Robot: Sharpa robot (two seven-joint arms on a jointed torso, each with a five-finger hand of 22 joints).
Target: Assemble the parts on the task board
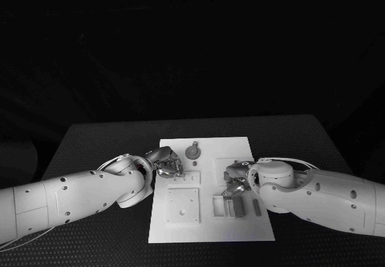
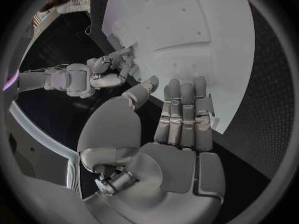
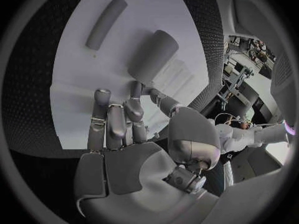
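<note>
- Evidently, the assembly is judged to be at an early or middle stage: the task board lies in the middle of the black table, with several parts seen loose on it.
- A round part is seen near the board's far edge; a long part lies nearer the robot, just beside a blocky part.
- The left hand is held over the board's left side, fingers extended together; nothing is seen gripped.
- The right hand is held just beyond the blocky part, fingers partly curled; whether anything is held cannot be told.
</note>
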